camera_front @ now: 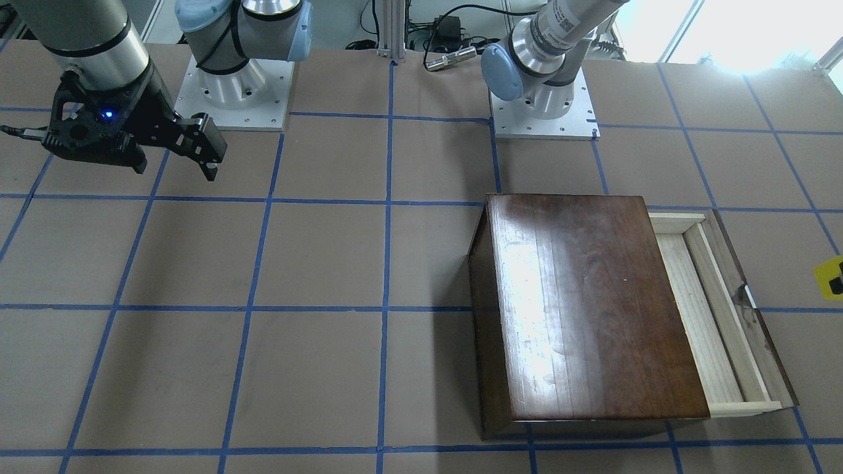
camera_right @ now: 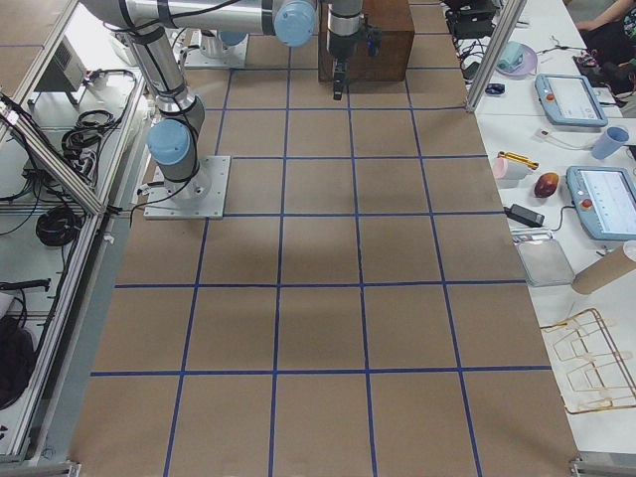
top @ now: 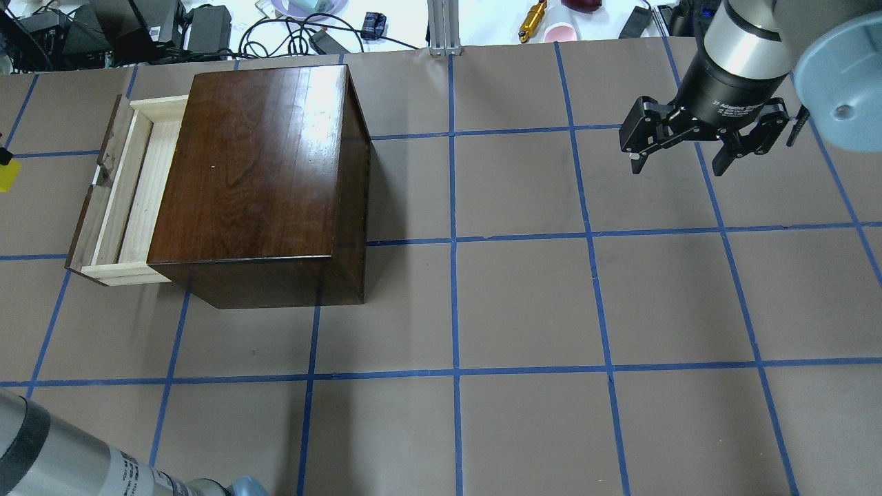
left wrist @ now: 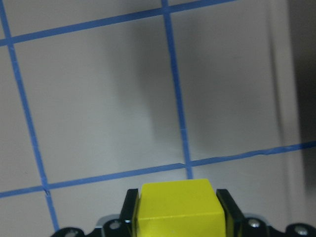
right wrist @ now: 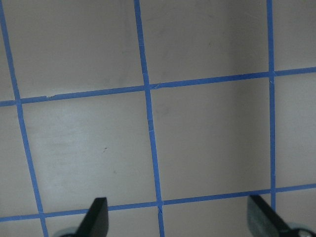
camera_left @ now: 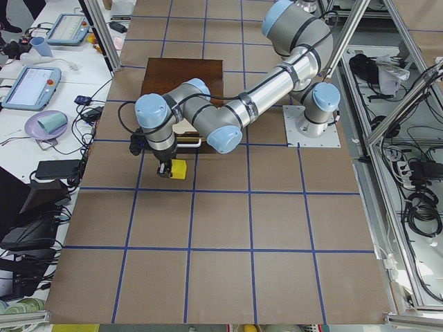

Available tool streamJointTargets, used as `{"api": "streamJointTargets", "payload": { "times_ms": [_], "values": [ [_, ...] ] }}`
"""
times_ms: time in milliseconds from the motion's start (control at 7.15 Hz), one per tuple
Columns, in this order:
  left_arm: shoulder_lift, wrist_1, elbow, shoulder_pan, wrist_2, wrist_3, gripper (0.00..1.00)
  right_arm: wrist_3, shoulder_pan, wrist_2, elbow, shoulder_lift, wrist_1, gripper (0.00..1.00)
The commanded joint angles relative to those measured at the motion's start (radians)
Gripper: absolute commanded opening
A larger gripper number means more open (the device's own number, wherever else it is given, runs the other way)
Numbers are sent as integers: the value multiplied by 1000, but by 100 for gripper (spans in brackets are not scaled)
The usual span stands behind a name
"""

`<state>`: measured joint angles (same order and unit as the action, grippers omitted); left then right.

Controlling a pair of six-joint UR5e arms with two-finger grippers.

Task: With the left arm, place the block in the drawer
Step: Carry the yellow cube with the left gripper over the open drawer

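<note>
The yellow block (left wrist: 177,210) sits clamped between the left gripper's fingers (left wrist: 130,203). In the exterior left view the left gripper (camera_left: 165,168) holds the block (camera_left: 179,170) well above the table, outside the drawer's dark front panel. The block shows at the frame edge in the front-facing view (camera_front: 826,273) and the overhead view (top: 5,176). The drawer (top: 138,193) is pulled out of the dark-brown box (top: 262,172), and its pale tray (camera_front: 698,316) shows nothing inside. The right gripper (top: 679,164), with a blue glow (camera_front: 174,164), hangs open and empty far from the box.
Blue tape lines grid the brown table. Both arm bases (camera_front: 543,112) stand at the robot's edge. Cables and power bricks (top: 207,27) lie past the far edge. A side bench with tablets (camera_left: 31,83) runs along the operators' side.
</note>
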<state>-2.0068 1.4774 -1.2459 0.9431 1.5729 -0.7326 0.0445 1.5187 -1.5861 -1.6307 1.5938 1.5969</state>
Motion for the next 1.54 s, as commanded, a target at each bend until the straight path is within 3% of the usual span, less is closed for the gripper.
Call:
{"api": "streamJointTargets", "payload": {
  "times_ms": [0, 559, 1258, 1398],
  "values": [
    [55, 0, -73, 104, -7, 140, 26, 0, 0, 0, 0, 0, 0, 100],
    [69, -11, -115, 226, -42, 343, 23, 0, 0, 0, 0, 0, 0, 100],
    [39, -40, -208, 227, -40, 338, 23, 0, 0, 0, -1, 0, 0, 100],
    [31, -107, -242, 227, -42, 337, 23, 0, 0, 0, 0, 0, 0, 100]
  ]
}}
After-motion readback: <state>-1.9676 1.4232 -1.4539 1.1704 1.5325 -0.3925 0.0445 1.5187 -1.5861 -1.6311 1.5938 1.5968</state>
